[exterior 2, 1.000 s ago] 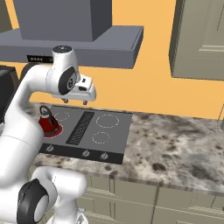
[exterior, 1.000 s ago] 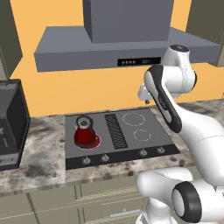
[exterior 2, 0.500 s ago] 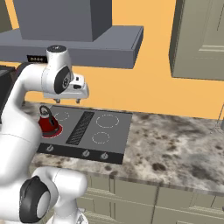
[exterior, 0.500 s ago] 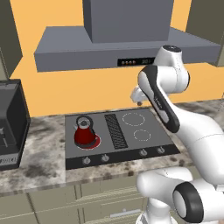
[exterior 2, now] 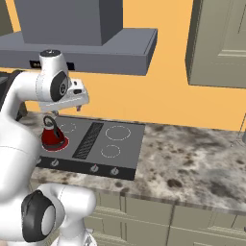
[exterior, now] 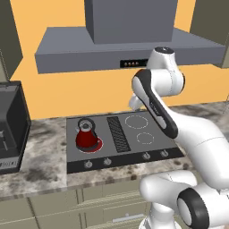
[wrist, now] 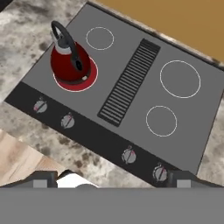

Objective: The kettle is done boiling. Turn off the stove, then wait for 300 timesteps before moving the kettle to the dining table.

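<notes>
kettle (wrist: 68, 61) on glowing red burner of stove (wrist: 131, 83), fingers (wrist: 43, 178) spread wide, holding nothing

Speckled grey-brown stone desk (exterior 2: 192, 158) runs along orange wall, pale cabinet fronts beneath. Dark grey stove (exterior: 120, 138) set flush into desk top. Red kettle (exterior: 86, 136) upright on stove, on glowing red burner at front left of stove's black centre grille. Four round knobs along stove's front strip. Black appliance (exterior: 11, 129) stands on desk, left of stove, well apart from it.
</notes>
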